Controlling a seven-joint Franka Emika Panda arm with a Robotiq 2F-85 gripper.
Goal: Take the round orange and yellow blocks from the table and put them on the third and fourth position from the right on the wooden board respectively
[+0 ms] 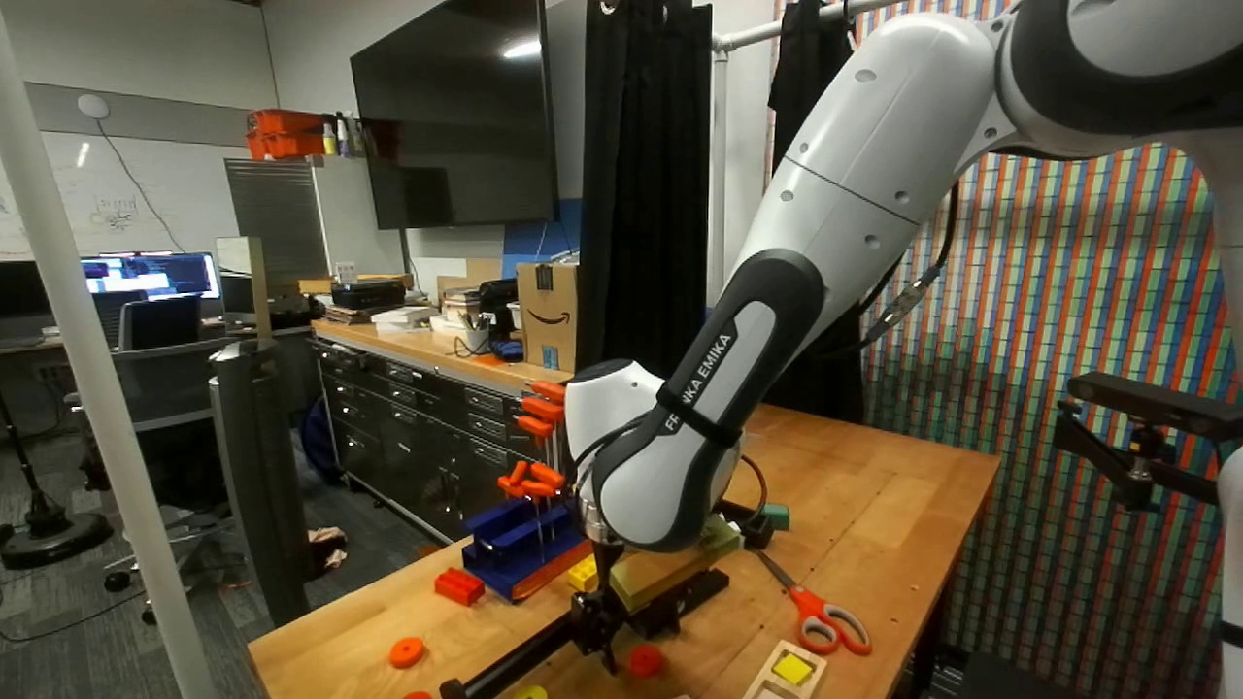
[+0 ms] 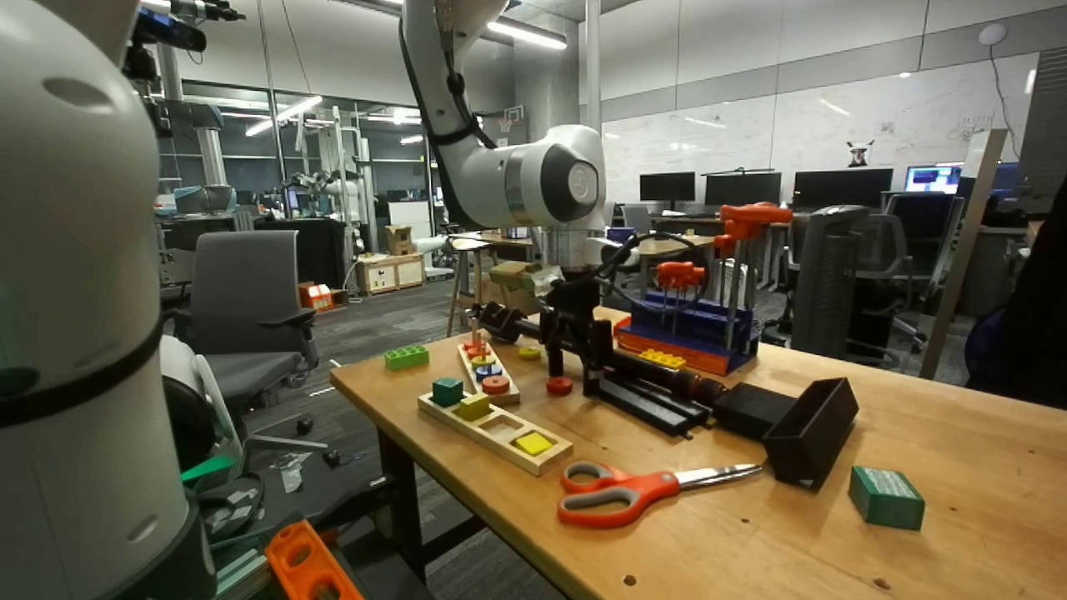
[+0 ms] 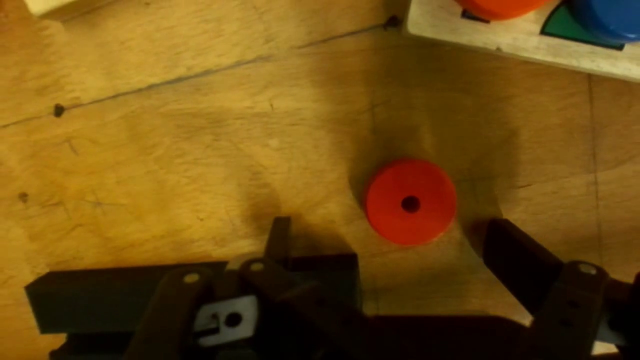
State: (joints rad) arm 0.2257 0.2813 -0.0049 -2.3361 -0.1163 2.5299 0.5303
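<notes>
My pincer stands spread wide, holding nothing. In the wrist view a red round block lies between the lines of my fingers, mostly far of their tips and closer to my right finger than my left finger. Being round, it has no long axis, so any angle should serve; I judge I need to ease far and slightly right before squeezing. (The task says orange; an exterior view shows a truer orange round block to the left, a long black bar between us, so I cannot settle which is meant.) The yellow round block lies left and far of the red one in an exterior view, just right of the pale wooden board, which I take as my goal since it bears a blue round block. A black block sits by my left finger, perhaps touching; I cannot tell.
</notes>
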